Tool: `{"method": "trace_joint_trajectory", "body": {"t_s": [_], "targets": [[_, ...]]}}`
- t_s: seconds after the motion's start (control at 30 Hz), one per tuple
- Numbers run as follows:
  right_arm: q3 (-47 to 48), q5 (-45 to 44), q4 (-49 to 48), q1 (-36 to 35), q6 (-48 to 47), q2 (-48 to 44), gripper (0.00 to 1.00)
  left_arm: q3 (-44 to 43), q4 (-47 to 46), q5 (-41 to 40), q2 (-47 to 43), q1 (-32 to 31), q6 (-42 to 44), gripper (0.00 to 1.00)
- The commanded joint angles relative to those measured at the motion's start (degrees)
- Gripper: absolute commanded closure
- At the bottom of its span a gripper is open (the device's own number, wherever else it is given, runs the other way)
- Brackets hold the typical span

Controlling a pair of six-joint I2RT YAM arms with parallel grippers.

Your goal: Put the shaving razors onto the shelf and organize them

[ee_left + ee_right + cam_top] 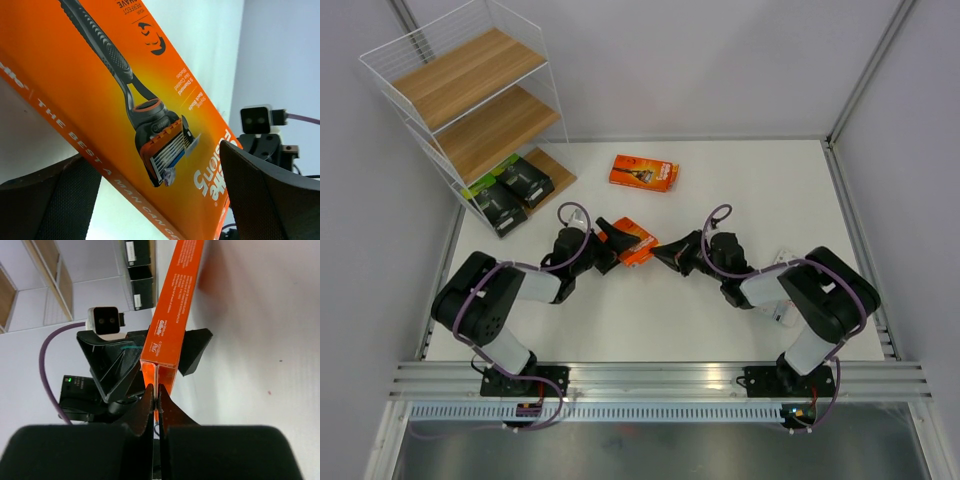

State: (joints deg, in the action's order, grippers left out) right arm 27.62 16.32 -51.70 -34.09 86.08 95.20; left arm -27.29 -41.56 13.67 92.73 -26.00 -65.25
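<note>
From above: a handover in hand, by the look of it. One orange pack (632, 243) near the middle of the counter, left gripper (606, 252) at one end, right gripper (672, 252) at the other. Lifted or resting on its edge, not clear. Two black packs (510, 197) already on the bottom board of the shelf (470, 65) at the far left corner. Second orange pack (643, 172) flat toward the far edge. Pale shape (782, 264) by the right edge, mostly under the right arm; possibly the white pack, too hidden to name.

Left wrist: printed face of the orange pack (125, 100) slanting across, fingers (50, 200) wide on either side. Pressing or not, impossible to tell.

Right wrist: fingertips nearly together, pinched on the thin end seam of the orange pack (170, 315).

Next, probably: securing the left grip, freeing the right, then carrying over beside the black packs. Free room on that board not visible.
</note>
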Motion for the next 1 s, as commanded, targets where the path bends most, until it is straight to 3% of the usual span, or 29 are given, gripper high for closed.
{"method": "trace_joint_trajectory", "body": {"t_s": [0.0,0.1,0.17,0.33,0.5,0.63,0.67,0.7,0.8,0.97], "targets": [[-0.4,0.8,-8.3,-1.6,3.0,0.8,0.99,1.5,-13.4,0.0,0.7,-0.2,-5.1,0.05],[-1.1,0.5,-7.3,-2.6,2.0,0.7,1.00,2.2,-15.0,-1.4,1.2,-0.2,-6.4,0.15],[-2.2,0.6,-6.7,-3.0,1.1,0.5,1.00,2.2,-13.6,-3.0,1.0,-0.2,-6.7,0.31],[-3.4,1.3,-0.7,-3.1,-2.1,-1.2,0.99,1.7,-10.5,-5.1,-0.4,0.1,-5.3,0.37],[0.7,1.8,12.7,-3.2,-10.9,-3.9,0.98,0.0,-7.7,-4.7,-2.3,0.2,-1.8,0.53],[5.8,-1.0,24.1,-3.2,-18.0,-7.9,0.73,-1.7,-2.2,-5.8,-6.1,0.2,4.2,0.69],[7.1,-1.8,29.7,-3.2,-19.7,-9.2,0.69,-2.1,-1.3,-6.0,-7.0,0.2,6.7,0.70],[8.1,-2.9,31.6,-3.2,-21.0,-9.8,0.58,-3.0,-0.5,-6.1,-8.8,0.2,7.8,0.71],[10.7,-5.0,38.3,-2.9,-24.6,-13.1,0.44,-6.5,7.9,-6.8,-12.1,0.4,12.5,0.71],[13.0,-8.7,50.5,1.6,-31.3,-22.0,0.35,-10.7,20.4,-4.7,-17.1,5.6,16.1,0.71]]}}
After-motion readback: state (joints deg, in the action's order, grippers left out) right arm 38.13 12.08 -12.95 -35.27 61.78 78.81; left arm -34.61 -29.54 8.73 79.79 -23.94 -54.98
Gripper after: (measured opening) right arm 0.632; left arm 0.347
